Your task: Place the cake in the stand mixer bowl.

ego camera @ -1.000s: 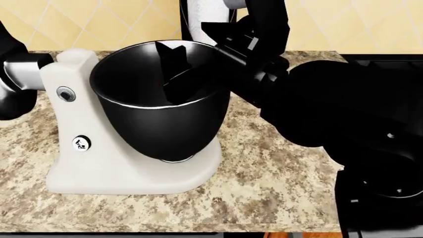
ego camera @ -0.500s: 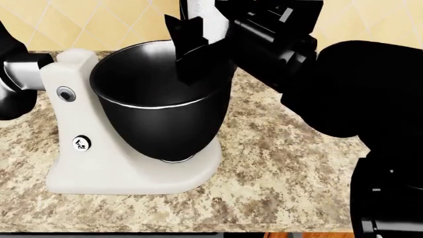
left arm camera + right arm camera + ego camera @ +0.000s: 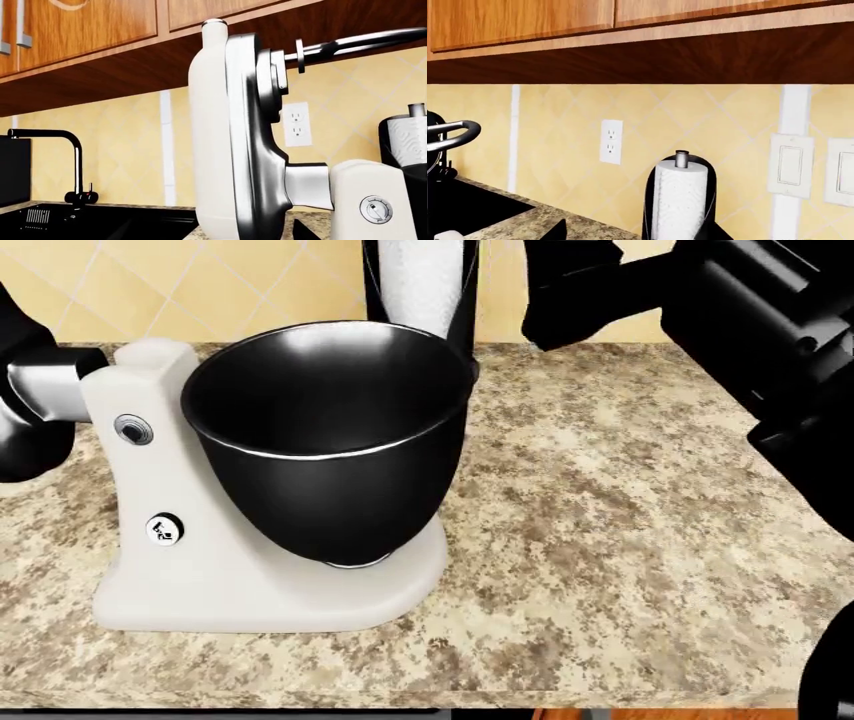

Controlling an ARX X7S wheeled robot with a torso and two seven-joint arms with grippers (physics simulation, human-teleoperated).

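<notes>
The stand mixer bowl (image 3: pixel 327 440), glossy black with a silvery rim, sits in the white mixer (image 3: pixel 200 570) at the left of the counter. Its inside is dark, and the cake shows in no view. My right gripper (image 3: pixel 554 310) is up at the top right, clear of the bowl and to the right of its rim. In the right wrist view the right gripper (image 3: pixel 630 232) is open with nothing between its fingers. The left gripper (image 3: pixel 213 235) shows only its tips, spread apart, facing the raised mixer head (image 3: pixel 227 140).
A paper-towel roll (image 3: pixel 420 280) in a black holder stands right behind the bowl, and it faces the right gripper as the roll (image 3: pixel 680 205). The granite counter (image 3: pixel 601 540) stretches right of the mixer. A black faucet (image 3: pixel 67 150) and sink (image 3: pixel 67 220) lie beyond the mixer.
My right gripper has risen out of the bowl and swung up and to the right. The bowl and mixer have not moved.
</notes>
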